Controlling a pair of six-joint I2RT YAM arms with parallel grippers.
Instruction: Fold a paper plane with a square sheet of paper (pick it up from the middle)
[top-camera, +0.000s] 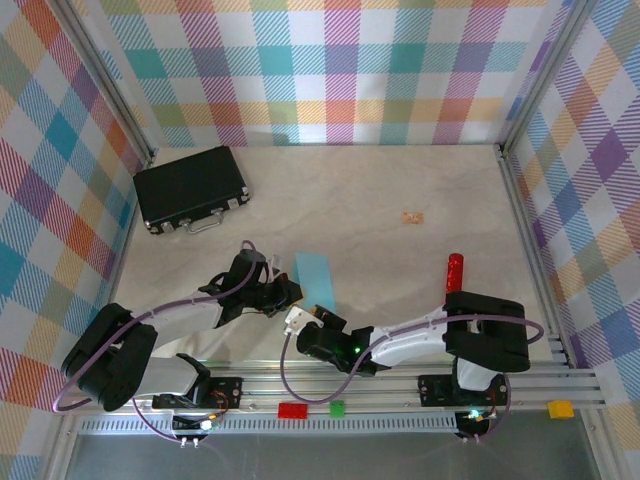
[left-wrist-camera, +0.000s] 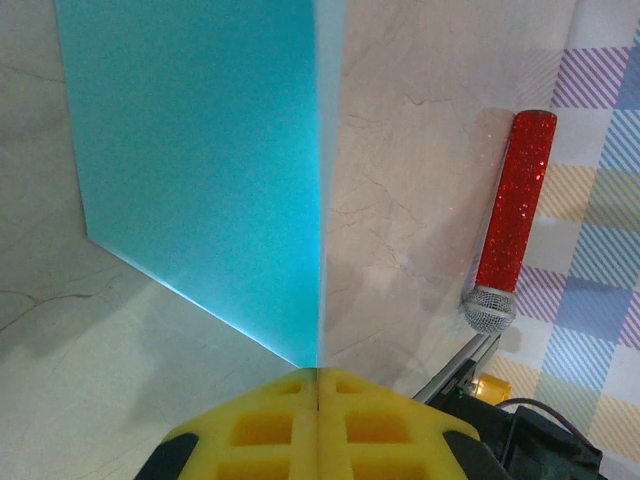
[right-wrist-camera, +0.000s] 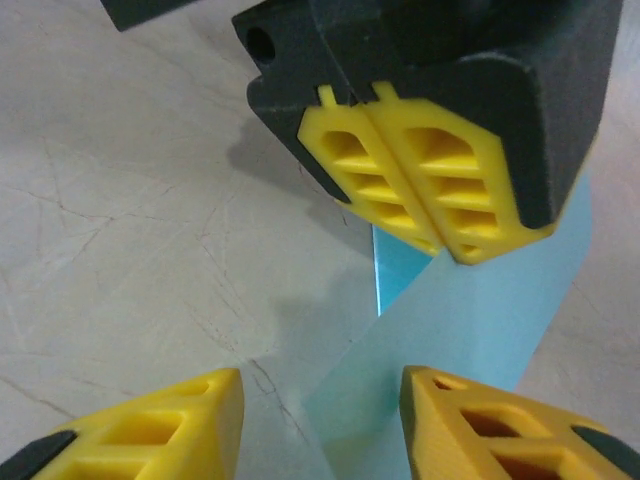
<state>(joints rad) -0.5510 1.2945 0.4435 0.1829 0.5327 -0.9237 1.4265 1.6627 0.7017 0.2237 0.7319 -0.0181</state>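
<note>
Paper (left-wrist-camera: 200, 170), thin smooth turquoise, creased, pinched in left end effector (left-wrist-camera: 318, 378).

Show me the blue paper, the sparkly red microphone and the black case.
blue paper (left-wrist-camera: 200, 150): left wrist view, on its flat face.
sparkly red microphone (left-wrist-camera: 513, 200): left wrist view, on its glittery handle.
black case (top-camera: 190, 185): top view, on its lid.

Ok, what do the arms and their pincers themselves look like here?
The left arm and right arm have black joints, white link sections and lilac cables looping alongside. The left pincer and right pincer are black housings carrying yellow fingers with moulded rectangular cut-outs.
</note>
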